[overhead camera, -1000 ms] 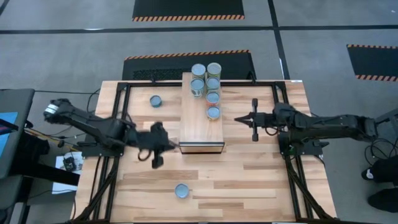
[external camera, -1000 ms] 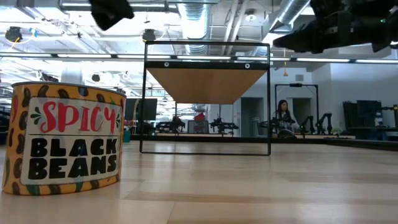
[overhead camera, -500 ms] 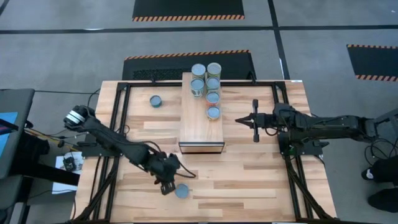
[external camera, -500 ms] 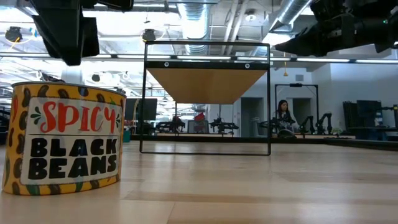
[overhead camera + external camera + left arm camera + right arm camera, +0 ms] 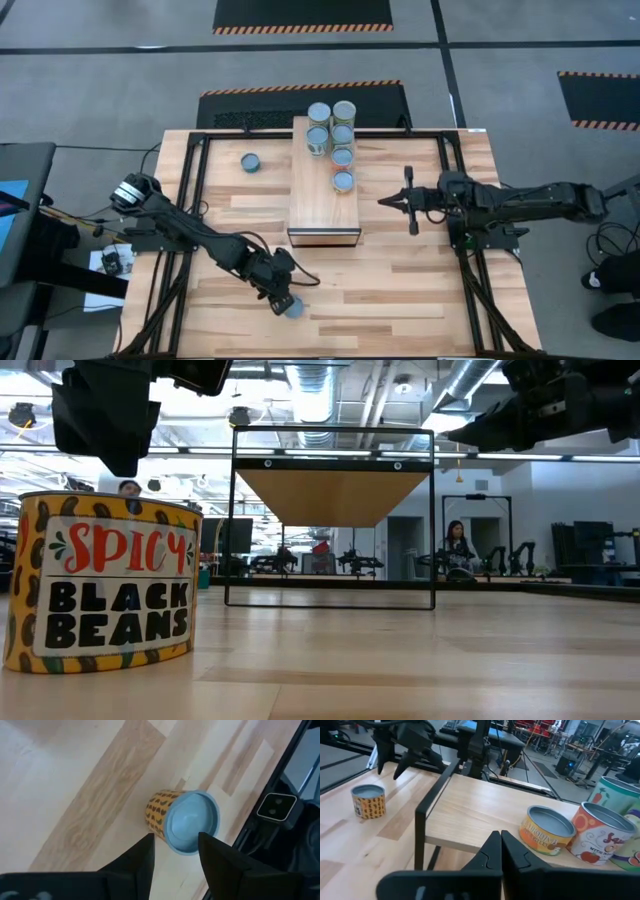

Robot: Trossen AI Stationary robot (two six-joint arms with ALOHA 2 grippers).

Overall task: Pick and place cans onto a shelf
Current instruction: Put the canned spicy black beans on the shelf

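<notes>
Eight cans (image 5: 343, 181), as far as the high view shows; one shelf (image 5: 322, 205); two arms.

You see a pale planked wooden surface (image 5: 400, 300) with a smooth matt finish, a short metal can (image 5: 182, 822) with a dull silvery-blue lid and paper-like orange label, and matt black pincer fingers (image 5: 139, 863).

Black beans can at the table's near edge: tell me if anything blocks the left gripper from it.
Nothing visible does. The left gripper hangs open right above the black beans can, bare tabletop around it.
</notes>
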